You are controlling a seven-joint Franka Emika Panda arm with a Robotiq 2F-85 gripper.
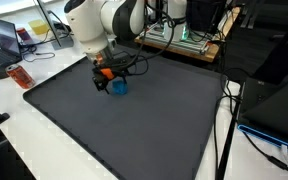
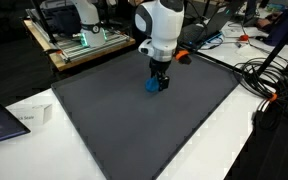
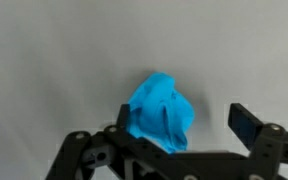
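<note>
in an exterior view, a crumpled blue lump [image 1: 118,88] is lying toward the middle of the matte dark mat [image 1: 134,130]. in an exterior view, the gripper [image 2: 159,80] is hanging over it. in the wrist view, the jaws are standing wide, flanking its soft folds.

Dark mat [image 1: 134,130]; laptop [image 1: 6,38], maybe red can [image 1: 21,76], cables [image 2: 272,82].

Bright even light, soft shadows; wrist view blurry, blue lump [image 3: 160,110] unfocused.
</note>
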